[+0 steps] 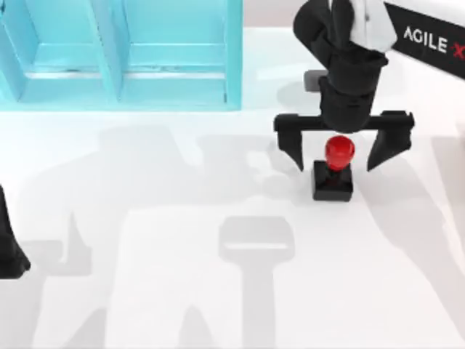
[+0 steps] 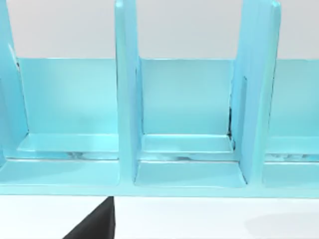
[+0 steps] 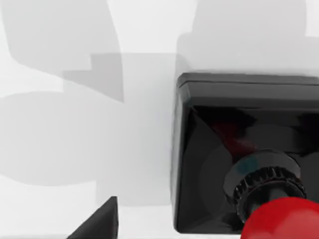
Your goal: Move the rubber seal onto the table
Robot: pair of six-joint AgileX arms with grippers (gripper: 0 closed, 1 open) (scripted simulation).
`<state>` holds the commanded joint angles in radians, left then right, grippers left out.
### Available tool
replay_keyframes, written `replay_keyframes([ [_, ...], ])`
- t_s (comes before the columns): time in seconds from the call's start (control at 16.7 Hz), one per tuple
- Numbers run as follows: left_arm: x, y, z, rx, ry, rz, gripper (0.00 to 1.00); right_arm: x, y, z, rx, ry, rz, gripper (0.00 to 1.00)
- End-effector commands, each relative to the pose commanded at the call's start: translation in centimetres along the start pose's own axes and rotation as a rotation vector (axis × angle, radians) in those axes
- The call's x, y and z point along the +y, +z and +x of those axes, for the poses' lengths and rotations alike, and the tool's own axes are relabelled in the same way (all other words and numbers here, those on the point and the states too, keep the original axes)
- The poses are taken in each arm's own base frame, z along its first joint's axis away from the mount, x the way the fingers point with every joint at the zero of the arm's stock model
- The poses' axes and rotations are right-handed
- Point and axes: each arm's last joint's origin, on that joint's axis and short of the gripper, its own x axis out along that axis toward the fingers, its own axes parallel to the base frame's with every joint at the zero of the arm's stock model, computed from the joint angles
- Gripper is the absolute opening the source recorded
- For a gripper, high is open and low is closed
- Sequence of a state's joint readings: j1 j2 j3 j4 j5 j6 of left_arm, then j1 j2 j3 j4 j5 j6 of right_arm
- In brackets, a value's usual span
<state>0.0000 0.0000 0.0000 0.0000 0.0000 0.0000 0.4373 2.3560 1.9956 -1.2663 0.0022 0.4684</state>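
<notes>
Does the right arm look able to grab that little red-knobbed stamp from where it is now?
Probably yes. The right gripper hangs over the rubber seal with fingers spread wide either side of the red knob, not touching it. The seal stands upright on the table, nothing blocking. The left gripper sits parked at the left edge.

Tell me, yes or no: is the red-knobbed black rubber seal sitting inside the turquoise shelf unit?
No. The rubber seal stands on the white table, between the right gripper's open fingers, apart from the turquoise shelf unit.

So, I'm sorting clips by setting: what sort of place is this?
Probably a simulated robot workbench, not a real room: a plain white table, a turquoise shelf unit, and my open right gripper over a small red-knobbed rubber seal.
</notes>
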Motion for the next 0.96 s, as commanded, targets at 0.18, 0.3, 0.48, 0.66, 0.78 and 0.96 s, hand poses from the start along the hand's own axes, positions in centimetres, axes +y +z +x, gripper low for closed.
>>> replay_keyframes([
  [0.18, 0.0, 0.0, 0.0, 0.000, 0.000, 0.000, 1.00, 0.4, 0.7, -2.9, 0.004, -0.002, 0.002, 1.00],
  [0.3, 0.0, 0.0, 0.0, 0.000, 0.000, 0.000, 1.00, 0.5, 0.9, -5.9, -0.018, 0.011, 0.002, 1.00],
  [0.48, 0.0, 0.0, 0.0, 0.000, 0.000, 0.000, 1.00, 0.3, 0.4, -10.1, -0.051, 0.033, 0.000, 1.00],
  [0.66, 0.0, 0.0, 0.0, 0.000, 0.000, 0.000, 1.00, -0.2, -0.7, -12.9, -0.061, 0.037, -0.002, 1.00],
  [0.78, 0.0, 0.0, 0.0, 0.000, 0.000, 0.000, 1.00, -0.7, -1.4, -13.9, -0.059, 0.030, -0.003, 1.00],
  [0.96, 0.0, 0.0, 0.0, 0.000, 0.000, 0.000, 1.00, -1.0, -1.7, -14.5, -0.057, 0.024, -0.003, 1.00],
])
